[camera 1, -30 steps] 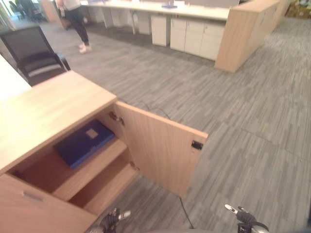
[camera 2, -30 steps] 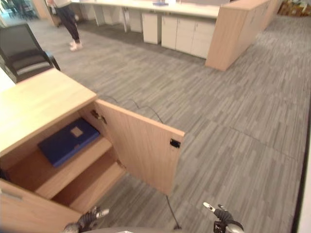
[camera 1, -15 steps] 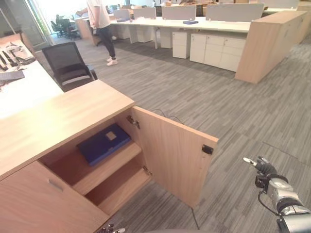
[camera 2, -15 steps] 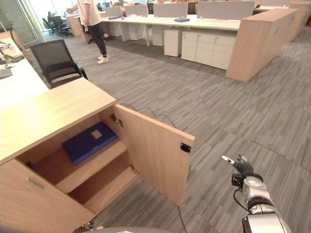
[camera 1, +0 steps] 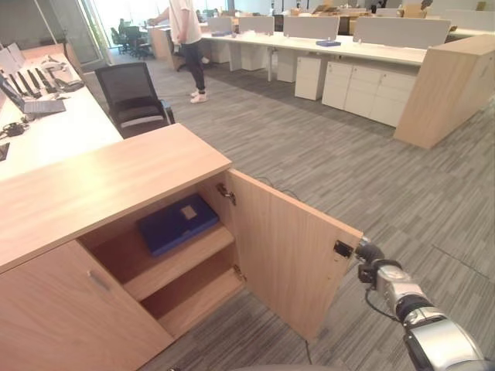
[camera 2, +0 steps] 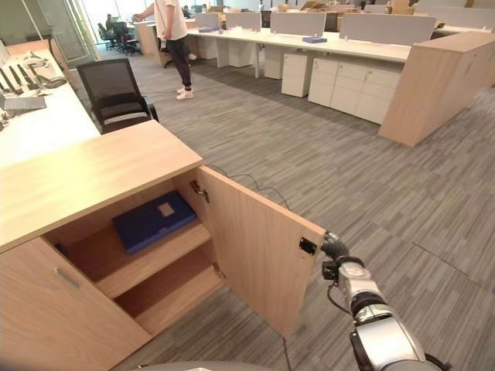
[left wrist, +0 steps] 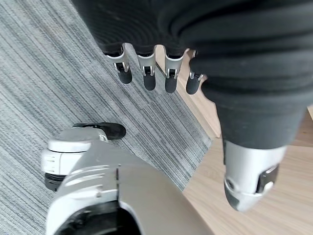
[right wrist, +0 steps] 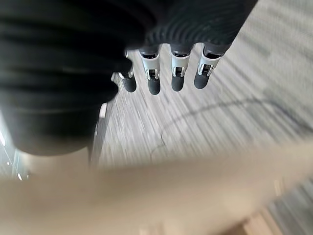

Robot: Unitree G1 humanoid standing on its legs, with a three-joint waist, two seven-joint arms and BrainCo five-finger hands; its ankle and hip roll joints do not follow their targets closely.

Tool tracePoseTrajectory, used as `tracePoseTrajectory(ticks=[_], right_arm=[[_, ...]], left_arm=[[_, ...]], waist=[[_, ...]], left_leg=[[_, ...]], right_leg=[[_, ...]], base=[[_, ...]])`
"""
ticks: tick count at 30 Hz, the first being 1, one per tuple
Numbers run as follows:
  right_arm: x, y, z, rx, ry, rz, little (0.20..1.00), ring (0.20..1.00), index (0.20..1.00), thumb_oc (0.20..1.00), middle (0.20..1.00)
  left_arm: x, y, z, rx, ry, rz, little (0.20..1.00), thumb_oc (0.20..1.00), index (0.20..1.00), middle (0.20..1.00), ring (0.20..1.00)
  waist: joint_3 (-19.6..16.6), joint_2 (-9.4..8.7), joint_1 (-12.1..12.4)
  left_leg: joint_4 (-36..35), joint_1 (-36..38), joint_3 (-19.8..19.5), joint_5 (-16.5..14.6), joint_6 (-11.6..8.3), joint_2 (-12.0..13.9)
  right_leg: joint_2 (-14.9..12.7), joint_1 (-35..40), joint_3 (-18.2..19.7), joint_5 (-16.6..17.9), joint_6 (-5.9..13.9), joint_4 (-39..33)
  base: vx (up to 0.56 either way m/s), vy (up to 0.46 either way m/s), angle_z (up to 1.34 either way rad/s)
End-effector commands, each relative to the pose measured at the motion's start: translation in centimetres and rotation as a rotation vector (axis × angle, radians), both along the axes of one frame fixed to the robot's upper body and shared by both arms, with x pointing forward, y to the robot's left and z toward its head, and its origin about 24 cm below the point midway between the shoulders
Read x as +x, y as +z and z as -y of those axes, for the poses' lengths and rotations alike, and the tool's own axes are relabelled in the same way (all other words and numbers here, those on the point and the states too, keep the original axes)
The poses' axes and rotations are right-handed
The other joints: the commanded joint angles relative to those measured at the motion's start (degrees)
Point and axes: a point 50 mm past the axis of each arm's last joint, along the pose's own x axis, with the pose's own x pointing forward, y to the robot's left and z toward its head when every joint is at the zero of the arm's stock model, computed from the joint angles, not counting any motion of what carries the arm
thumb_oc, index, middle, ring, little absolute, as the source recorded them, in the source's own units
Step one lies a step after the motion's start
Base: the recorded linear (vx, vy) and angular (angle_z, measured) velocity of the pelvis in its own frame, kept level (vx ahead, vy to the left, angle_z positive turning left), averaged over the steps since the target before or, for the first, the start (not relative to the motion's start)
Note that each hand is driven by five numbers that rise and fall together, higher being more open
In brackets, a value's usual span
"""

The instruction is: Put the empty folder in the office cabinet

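Note:
A dark blue folder [camera 1: 178, 223] with a pale label lies flat on the upper shelf inside the low wooden office cabinet [camera 1: 100, 182]. The cabinet's right door [camera 1: 286, 255] stands wide open, and the left door is closed. My right hand [camera 1: 370, 253] reaches in from the lower right. Its dark fingertips are at the door's free edge beside the black latch, and its fingers [right wrist: 175, 73] are straight, holding nothing, with the door [right wrist: 146, 191] close beneath them. My left hand [left wrist: 148, 81] hangs over the carpet by the cabinet's base, fingers relaxed and empty.
A black office chair [camera 1: 135, 93] stands behind the cabinet beside a white desk [camera 1: 46, 131] with devices on it. A person [camera 1: 188, 46] stands far back by long white desks and drawer units [camera 1: 363, 93]. A wooden partition [camera 1: 445, 93] is at the right. Grey carpet [camera 1: 371, 178] spreads to the right.
The camera has lifted, showing more of the room. My right hand has moved left and up from the open floor to the door's free edge.

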Motion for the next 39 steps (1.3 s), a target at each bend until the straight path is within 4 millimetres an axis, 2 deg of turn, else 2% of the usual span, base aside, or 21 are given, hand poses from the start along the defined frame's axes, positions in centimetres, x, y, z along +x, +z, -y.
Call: tracePoseTrajectory(ticks=[1, 4, 7, 9, 10, 14, 16, 20, 23, 24, 25, 26, 28, 29, 30, 32, 35, 37, 38, 39], right_arm=[[1.4, 0.7, -2.5, 0.022, 0.083, 0.065, 1.0, 1.0, 1.0, 1.0, 1.0], [0.3, -0.4, -5.3, 0.087, 0.16, 0.073, 1.0, 1.0, 1.0, 1.0, 1.0], [-1.0, -0.9, -6.9, 0.122, 0.242, 0.082, 1.0, 1.0, 1.0, 1.0, 1.0], [-2.2, -1.1, -7.5, 0.121, 0.316, 0.084, 1.0, 1.0, 1.0, 1.0, 1.0], [-3.6, -1.1, -7.8, 0.12, 0.4, 0.091, 1.0, 1.0, 1.0, 1.0, 1.0], [-6.0, -1.2, -7.9, 0.094, 0.548, 0.07, 1.0, 1.0, 1.0, 1.0, 1.0], [-6.3, -1.3, -8.2, 0.094, 0.572, 0.062, 1.0, 1.0, 1.0, 1.0, 1.0], [-5.9, -0.7, -11.1, 0.114, 0.709, 0.092, 1.0, 1.0, 1.0, 1.0, 1.0], [-5.3, -0.2, -12.5, 0.149, 0.724, 0.126, 1.0, 1.0, 1.0, 1.0, 1.0], [-4.9, 0.0, -13.1, 0.159, 0.728, 0.141, 1.0, 1.0, 1.0, 1.0, 1.0], [-4.7, 0.1, -13.8, 0.167, 0.731, 0.151, 1.0, 1.0, 1.0, 1.0, 1.0], [-4.2, 0.4, -14.5, 0.169, 0.728, 0.169, 1.0, 1.0, 1.0, 1.0, 1.0], [-3.9, 0.6, -15.3, 0.185, 0.73, 0.175, 1.0, 1.0, 1.0, 1.0, 1.0], [-3.7, 0.9, -15.6, 0.189, 0.736, 0.187, 1.0, 1.0, 1.0, 1.0, 1.0], [-3.7, 0.9, -15.6, 0.19, 0.736, 0.186, 1.0, 1.0, 1.0, 1.0, 1.0], [-3.4, 1.3, -15.9, 0.214, 0.721, 0.197, 1.0, 1.0, 1.0, 1.0, 1.0], [-2.7, 1.7, -15.5, 0.257, 0.632, 0.225, 1.0, 1.0, 1.0, 1.0, 1.0], [-2.2, 2.0, -15.0, 0.271, 0.574, 0.251, 1.0, 1.0, 1.0, 1.0, 1.0], [-1.7, 2.3, -14.5, 0.265, 0.535, 0.27, 1.0, 1.0, 1.0, 1.0, 1.0], [-1.3, 2.5, -14.1, 0.261, 0.506, 0.281, 1.0, 1.0, 1.0, 1.0, 1.0]], left_arm=[[2.4, 0.6, -1.7, 0.071, -0.007, 0.051, 1.0, 1.0, 1.0, 1.0, 1.0], [2.9, 0.8, -2.1, 0.082, 0.066, 0.079, 1.0, 1.0, 1.0, 1.0, 1.0], [3.3, 1.0, -2.6, 0.093, 0.153, 0.107, 1.0, 1.0, 1.0, 1.0, 1.0], [3.5, 1.2, -3.1, 0.101, 0.192, 0.123, 1.0, 1.0, 1.0, 1.0, 1.0], [3.5, 1.3, -3.4, 0.106, 0.209, 0.133, 1.0, 1.0, 1.0, 1.0, 1.0], [4.2, 1.6, -3.8, 0.114, 0.198, 0.159, 1.0, 1.0, 1.0, 1.0, 1.0], [4.2, 1.7, -3.9, 0.116, 0.196, 0.161, 1.0, 1.0, 1.0, 1.0, 1.0], [4.7, 1.8, -3.9, 0.115, 0.222, 0.181, 1.0, 1.0, 1.0, 1.0, 1.0], [5.6, 1.8, -3.6, 0.109, 0.222, 0.201, 1.0, 1.0, 1.0, 1.0, 1.0], [5.7, 1.8, -3.4, 0.105, 0.228, 0.204, 1.0, 1.0, 1.0, 1.0, 1.0], [5.8, 1.8, -3.3, 0.104, 0.241, 0.209, 1.0, 1.0, 1.0, 1.0, 1.0], [5.9, 1.6, -2.8, 0.099, 0.234, 0.202, 1.0, 1.0, 1.0, 1.0, 1.0], [5.5, 1.4, -2.5, 0.091, 0.225, 0.184, 1.0, 1.0, 1.0, 1.0, 1.0], [4.8, 1.2, -2.4, 0.095, 0.217, 0.162, 1.0, 1.0, 1.0, 1.0, 1.0], [4.8, 1.2, -2.4, 0.095, 0.218, 0.162, 1.0, 1.0, 1.0, 1.0, 1.0], [3.1, 0.9, -2.7, 0.109, 0.178, 0.094, 1.0, 1.0, 1.0, 1.0, 1.0], [2.5, 1.0, -3.2, 0.129, 0.132, 0.054, 1.0, 1.0, 1.0, 1.0, 1.0], [2.7, 1.1, -3.5, 0.137, 0.099, 0.054, 1.0, 1.0, 1.0, 1.0, 1.0], [2.7, 1.2, -3.7, 0.147, 0.077, 0.053, 1.0, 1.0, 1.0, 1.0, 1.0], [2.6, 1.2, -3.8, 0.15, 0.072, 0.05, 1.0, 1.0, 1.0, 1.0, 1.0]], waist=[[0.94, -2.9, 0.66], [1.2, -3.0, 0.66], [1.39, -3.19, 0.37], [1.59, -3.36, 0.15], [1.9, -3.57, -0.04], [2.57, -3.65, 0.19], [2.66, -3.67, 0.34], [3.76, -3.51, 2.56], [5.23, -3.78, 3.72], [5.89, -3.96, 3.82], [6.67, -4.14, 4.11], [7.38, -4.58, 3.4], [6.58, -4.44, 2.71], [5.96, -4.0, 2.65], [5.99, -3.99, 2.62], [4.62, -4.08, 3.99], [3.99, -5.4, 6.06], [3.85, -5.98, 6.91], [4.04, -6.38, 7.14], [4.44, -6.36, 7.0]], left_leg=[[0.32, -0.94, 0.61, 0.09, -0.54, 1.23], [0.32, -1.29, 0.24, 0.39, -0.8, 1.27], [0.32, -1.66, -0.22, 0.61, -1.09, 1.4], [0.32, -1.87, -0.54, 0.81, -1.27, 1.47], [0.32, -2.19, -0.91, 1.13, -1.55, 1.59], [0.32, -3.67, -2.54, 2.17, -2.49, 1.81], [0.32, -4.03, -2.92, 2.41, -2.69, 1.87], [0.32, -6.06, -4.79, 3.94, -3.66, 1.92], [0.96, -9.31, -4.97, 5.11, -3.94, 1.6], [1.81, -10.52, -4.16, 5.48, -3.96, 1.83], [4.13, -11.93, -1.69, 5.43, -3.76, 2.35], [8.39, -13.41, 8.95, 5.33, -2.96, 5.35], [9.92, -12.15, 17.85, 4.2, -2.59, 8.0], [9.38, -11.11, 20.02, 3.79, -2.45, 8.32], [9.32, -11.02, 20.01, 3.8, -2.46, 8.32], [7.26, -10.22, 18.23, 2.56, -1.21, 5.56], [6.3, -10.42, 16.0, 1.76, 0.56, 2.6], [5.32, -9.87, 14.72, 0.89, 2.16, 0.54], [4.88, -9.38, 13.82, 0.26, 3.24, -0.91], [4.46, -8.53, 13.07, -0.16, 4.04, -1.96]], right_leg=[[-2.32, 0.55, 0.38, -4.22, 2.21, 0.81], [-2.28, 0.57, -0.26, -4.33, 2.18, 0.88], [-2.23, 0.57, -0.63, -4.55, 2.04, 1.03], [-2.14, 0.6, -0.96, -4.7, 1.99, 1.1], [-2.1, 0.59, -1.44, -4.84, 1.94, 1.3], [-1.86, 0.49, -2.96, -5.19, 1.74, 1.3], [-1.8, 0.4, -3.36, -5.18, 1.68, 1.23], [-1.5, 0.02, -5.21, -5.41, 1.53, 0.81], [-2.08, -0.18, -7.47, -5.47, 1.57, 0.72], [-2.49, -0.18, -8.64, -5.66, 1.59, 0.74], [-3.08, -0.25, -9.96, -5.51, 1.67, 0.82], [-4.45, -0.33, -13.42, -5.22, 1.36, 1.09], [-4.82, -0.54, -16.11, -5.31, 1.31, 1.32], [-4.82, 0.08, -17.53, -5.53, 1.29, 1.43], [-4.81, 0.16, -17.55, -5.53, 1.29, 1.42], [-6.15, 1.3, -19.46, -5.37, 1.73, 3.76], [-9.19, 1.25, -21.9, -5.29, 2.77, 8.97], [-11.58, -0.36, -22.0, -4.24, 4.0, 14.66], [-13.47, -1.89, -21.14, -1.54, 5.25, 18.82], [-15.32, -3.68, -19.47, 2.87, 6.28, 22.78]], base=[[-0.02, -0.008, 0.05], [-0.02, -0.005, 0.07], [-0.01, -0.008, 0.11], [-0.02, -0.03, 0.15], [-0.03, -0.04, 0.1], [-0.03, -0.045, 0.18], [-0.03, -0.034, 0.25], [-0.07, -0.036, 0.28], [-0.11, 0.001, 0.41], [-0.17, 0.029, 0.72], [-0.24, 0.094, 0.61], [-0.25, 0.128, 1.19], [-0.14, 0.123, 1.55], [-0.01, 0.067, 0.94], [0.07, 0.148, 0.61], [0.12, 0.208, 0.94], [0.07, 0.19, 0.79], [0.08, 0.201, 0.98], [0.13, 0.211, 0.92], [0.15, 0.201, 0.7]])
